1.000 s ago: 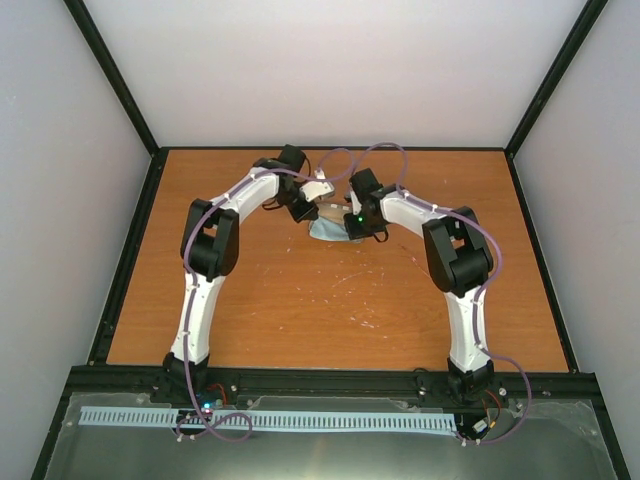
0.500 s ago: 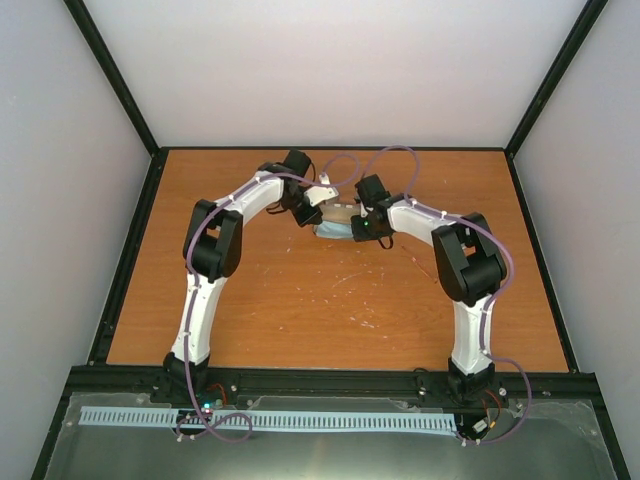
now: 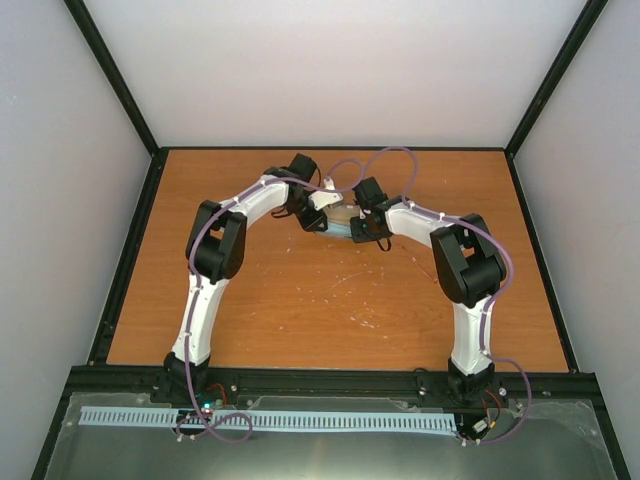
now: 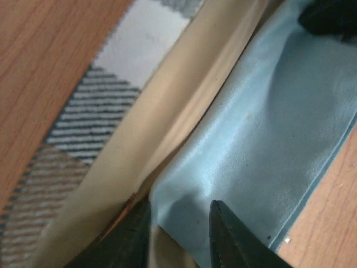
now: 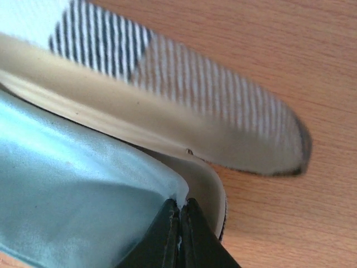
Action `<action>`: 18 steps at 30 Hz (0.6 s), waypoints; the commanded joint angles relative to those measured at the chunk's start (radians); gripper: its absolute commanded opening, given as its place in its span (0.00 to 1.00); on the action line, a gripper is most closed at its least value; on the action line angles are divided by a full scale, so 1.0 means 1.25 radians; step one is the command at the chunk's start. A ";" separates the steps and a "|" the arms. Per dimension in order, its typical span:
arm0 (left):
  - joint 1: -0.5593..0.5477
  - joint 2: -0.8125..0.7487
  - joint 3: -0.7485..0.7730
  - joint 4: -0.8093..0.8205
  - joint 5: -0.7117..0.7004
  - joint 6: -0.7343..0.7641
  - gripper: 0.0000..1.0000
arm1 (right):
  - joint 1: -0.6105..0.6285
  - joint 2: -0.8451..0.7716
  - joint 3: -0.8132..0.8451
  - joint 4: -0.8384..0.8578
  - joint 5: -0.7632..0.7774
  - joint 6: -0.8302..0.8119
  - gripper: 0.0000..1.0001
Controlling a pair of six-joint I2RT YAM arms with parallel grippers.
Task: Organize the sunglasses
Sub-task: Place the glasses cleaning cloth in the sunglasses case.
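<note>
**Two claws settle cloth into open case, sunglasses out of sight**

The sunglasses could not be made out from any angle. They most likely lay inside the open case (image 4: 83, 111) beneath the pale blue cloth (image 4: 268, 128), though nothing on show proved it. The cloth was spread across the case's cream lining, its outer edge reaching over the wooden surface (image 3: 300, 300). The case, partly white and partly striped, sat at the far middle of that surface with its lid raised.

The right claw (image 5: 180, 205), fingers pressed together, pinched an edge of the cloth just inside the case's rounded end. From the opposite side the left claw (image 4: 178, 215) stood low over the lining. Its fingers were slightly spread, with a corner of the cloth in the gap but not clamped.

The step in hand appeared to be bedding the cloth into the case ahead of closing it. The next move would call for the right claw to release its pinch. The overhanging edge would then need tucking inside the rim, and both arms would have to draw clear before the lid came down, or the cloth could catch in the seam.
</note>
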 commanded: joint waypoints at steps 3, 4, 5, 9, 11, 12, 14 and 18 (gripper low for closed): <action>-0.004 -0.043 -0.030 0.026 -0.040 -0.003 0.53 | 0.006 0.019 -0.001 -0.025 0.033 0.012 0.03; -0.004 -0.050 -0.037 0.030 -0.046 -0.006 0.60 | 0.006 0.021 0.001 -0.028 0.034 0.013 0.05; -0.003 -0.056 -0.045 0.034 -0.051 -0.008 0.64 | 0.006 0.023 0.002 -0.032 0.036 0.013 0.08; -0.004 -0.090 -0.100 0.066 -0.069 -0.017 0.69 | 0.006 0.023 0.000 -0.035 0.039 0.016 0.13; -0.005 -0.103 -0.134 0.086 -0.077 -0.019 0.70 | 0.007 0.016 -0.005 -0.034 0.044 0.018 0.17; -0.005 -0.108 -0.150 0.096 -0.079 -0.021 0.69 | 0.007 0.009 -0.009 -0.033 0.048 0.018 0.19; -0.007 -0.118 -0.179 0.114 -0.083 -0.022 0.70 | 0.007 -0.016 -0.021 -0.029 0.061 0.023 0.26; -0.015 -0.129 -0.218 0.145 -0.090 -0.023 0.69 | 0.007 -0.085 -0.038 -0.021 0.084 0.028 0.40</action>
